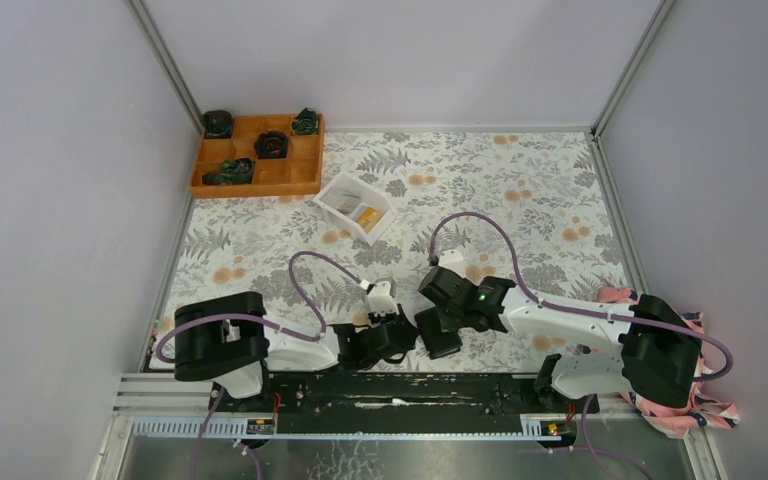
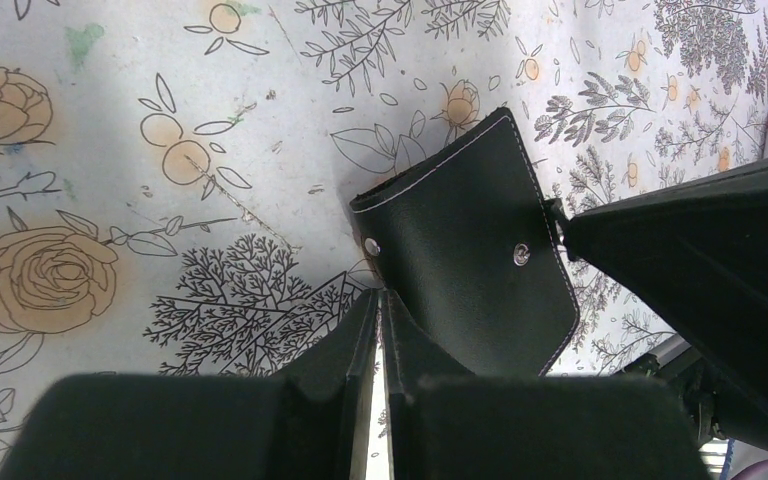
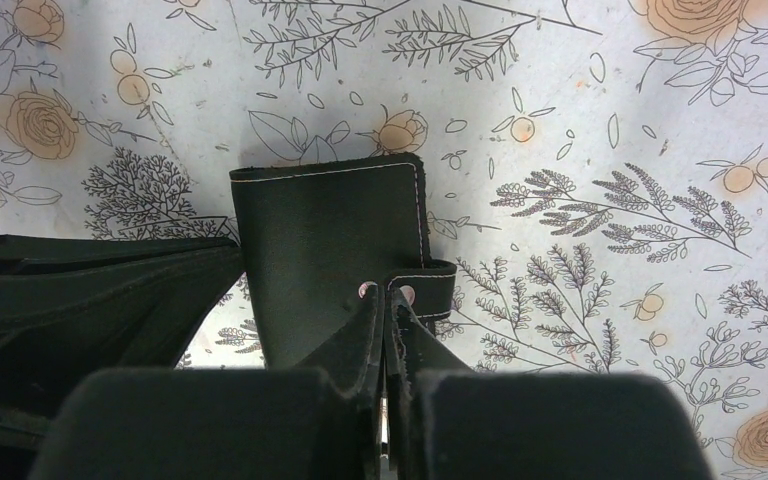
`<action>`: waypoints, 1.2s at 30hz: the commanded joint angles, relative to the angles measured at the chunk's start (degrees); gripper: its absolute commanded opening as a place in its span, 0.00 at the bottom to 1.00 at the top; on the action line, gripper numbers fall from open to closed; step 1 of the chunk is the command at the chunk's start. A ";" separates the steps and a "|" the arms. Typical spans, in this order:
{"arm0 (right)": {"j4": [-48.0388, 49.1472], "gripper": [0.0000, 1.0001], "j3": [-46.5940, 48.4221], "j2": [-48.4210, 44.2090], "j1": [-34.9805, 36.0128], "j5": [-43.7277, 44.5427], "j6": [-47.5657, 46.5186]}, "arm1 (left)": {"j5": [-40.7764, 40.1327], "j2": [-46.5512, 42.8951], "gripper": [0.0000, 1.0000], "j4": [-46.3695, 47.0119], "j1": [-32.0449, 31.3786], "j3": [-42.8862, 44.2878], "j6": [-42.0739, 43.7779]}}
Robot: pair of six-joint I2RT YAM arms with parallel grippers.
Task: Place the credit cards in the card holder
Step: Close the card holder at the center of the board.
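Left gripper [image 2: 378, 300] is pinched nearly shut on one edge of the card holder [image 2: 460, 250]; the right gripper [image 3: 385, 300] is clamped closed at its clasp tab. The folded black holder is held between them by the tabletop's [image 1: 520, 190] near edge, midway along. Credit cards [image 1: 366, 217] lie in the white tray [image 1: 329, 189] toward the far-left corner.

Bright even light, soft shadows, sharp focus
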 commanded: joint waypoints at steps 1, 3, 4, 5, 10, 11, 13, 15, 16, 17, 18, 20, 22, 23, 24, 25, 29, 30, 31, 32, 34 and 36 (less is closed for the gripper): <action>0.04 0.00 0.67 0.62 0.83 1.23 1.00 | 0.48 1.75 0.11 -0.71 -0.63 0.64 0.26; 0.42 0.00 0.43 0.46 1.02 0.82 1.12 | 0.43 1.91 0.11 -0.72 -0.60 0.80 0.34; 0.58 0.00 0.25 0.37 1.05 0.51 1.20 | 0.36 1.98 0.11 -0.80 -0.62 0.92 0.41; 0.71 0.00 0.13 0.28 1.17 0.34 1.17 | 0.36 2.08 0.11 -0.88 -0.65 1.09 0.47; 1.40 0.00 -0.45 0.21 1.64 -0.41 1.72 | 0.09 2.33 0.11 -1.17 -0.61 1.51 0.61; 1.44 0.00 -0.55 0.19 1.73 -0.52 1.81 | 0.01 2.32 0.11 -1.23 -0.61 1.52 0.61; 1.41 0.00 -0.72 0.20 2.04 -0.43 2.07 | -0.08 2.30 0.11 -1.25 -0.65 1.43 0.61; 1.51 0.00 -1.13 0.11 2.11 -0.45 2.40 | -0.12 2.27 0.11 -1.24 -0.62 1.42 0.61; 1.53 0.00 -1.39 0.10 2.10 -0.43 2.43 | -0.13 2.34 0.11 -1.25 -0.56 1.42 0.61; 1.61 0.00 -1.66 0.10 2.17 -0.51 2.61 | -0.13 2.32 0.11 -1.25 -0.58 1.42 0.61; 1.69 0.00 -2.01 0.05 2.11 -0.59 2.73 | -0.14 2.36 0.11 -1.24 -0.63 1.42 0.61; 2.08 0.00 -2.54 0.01 2.12 -0.95 2.92 | -0.13 2.32 0.11 -1.25 -0.63 1.39 0.53; 2.47 0.00 -3.04 -0.08 2.19 -1.16 3.35 | -0.12 2.45 0.11 -1.20 -0.63 1.34 0.52; 2.62 0.00 -3.06 -0.16 2.24 -1.22 3.33 | -0.15 2.46 0.11 -1.17 -0.60 1.38 0.52; 2.78 0.00 -3.06 -0.23 2.30 -1.25 3.33 | -0.08 2.55 0.11 -1.17 -0.62 1.34 0.52; 2.96 0.00 -3.14 -0.33 2.28 -1.37 3.33 | -0.10 2.53 0.11 -1.15 -0.59 1.29 0.52; 3.22 0.00 -2.51 -0.54 2.62 -1.20 3.37 | -0.04 2.67 0.11 -1.02 -0.60 1.34 0.43; 3.02 0.00 -2.27 -0.71 2.67 -0.85 3.42 | 0.01 2.71 0.11 -1.14 -0.58 1.35 0.43; 2.84 0.00 -2.01 -1.01 2.76 -0.59 3.46 | -0.12 2.71 0.11 -1.14 -0.58 1.26 0.43; 2.44 0.00 -1.80 -1.28 2.82 -0.18 3.50 | -0.05 2.72 0.11 -1.10 -0.68 1.20 0.39; 1.86 0.00 -1.52 -2.08 2.81 0.44 3.46 | -0.08 2.71 0.11 -1.14 -0.63 1.16 0.34; 1.73 0.00 -1.39 -2.59 2.93 0.38 3.50 | -0.08 2.76 0.11 -1.06 -0.65 1.16 0.34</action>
